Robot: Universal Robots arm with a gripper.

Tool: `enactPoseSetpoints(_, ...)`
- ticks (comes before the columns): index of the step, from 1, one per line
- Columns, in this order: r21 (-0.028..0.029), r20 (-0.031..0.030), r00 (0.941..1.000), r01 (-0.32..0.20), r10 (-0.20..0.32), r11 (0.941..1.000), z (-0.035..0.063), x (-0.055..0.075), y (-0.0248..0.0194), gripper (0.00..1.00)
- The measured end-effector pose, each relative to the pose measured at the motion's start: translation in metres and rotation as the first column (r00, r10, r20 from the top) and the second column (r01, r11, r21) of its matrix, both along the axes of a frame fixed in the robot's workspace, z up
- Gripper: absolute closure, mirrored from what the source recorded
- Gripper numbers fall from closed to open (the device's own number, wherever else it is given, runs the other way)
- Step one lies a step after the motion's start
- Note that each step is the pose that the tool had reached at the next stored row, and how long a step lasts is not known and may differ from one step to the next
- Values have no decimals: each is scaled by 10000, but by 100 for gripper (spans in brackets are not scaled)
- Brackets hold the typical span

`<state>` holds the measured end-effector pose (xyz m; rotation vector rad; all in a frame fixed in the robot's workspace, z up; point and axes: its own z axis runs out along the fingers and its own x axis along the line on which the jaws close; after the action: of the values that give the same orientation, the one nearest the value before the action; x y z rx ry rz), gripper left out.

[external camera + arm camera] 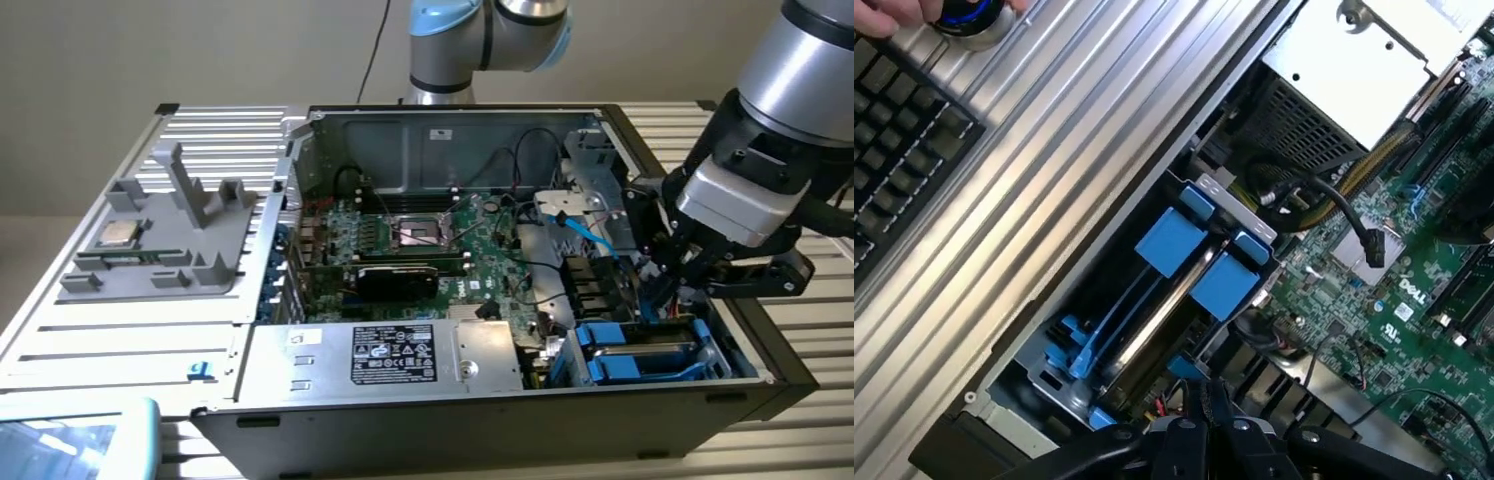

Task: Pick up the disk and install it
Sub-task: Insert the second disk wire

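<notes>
Place looked like robotics lab or electronics workbench: opened desktop computer case (507,290) with exposed motherboard (427,250) lay on slatted aluminium counter (120,330); grey fixture block (160,240) at exterior view's left; keyboard (899,130) on counter.

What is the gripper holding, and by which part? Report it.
Nothing. The gripper is shut with nothing between its fingers. The disk sits in its blue carrier in the drive bay, apart from the gripper.
</notes>
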<state>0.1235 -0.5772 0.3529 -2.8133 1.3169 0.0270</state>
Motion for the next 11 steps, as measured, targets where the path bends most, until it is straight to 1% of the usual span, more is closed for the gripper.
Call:
enactPoseSetpoints(3, 27, 163, 9988, -467, 466, 9989, 1, 0, 0, 89)
enactPoseSetpoints(4, 42, 202, 9979, -620, 619, 9981, 2, 1, 0, 89)
enactPoseSetpoints(7, 108, 259, 9936, -1103, 1100, 9938, 1, 1, 0, 89)
enactPoseSetpoints(9, 130, 275, 9891, -1450, 1446, 9893, 1, 0, 0, 89)
enactPoseSetpoints(11, 147, 286, 9832, -1806, 1801, 9834, 1, 0, 0, 89)
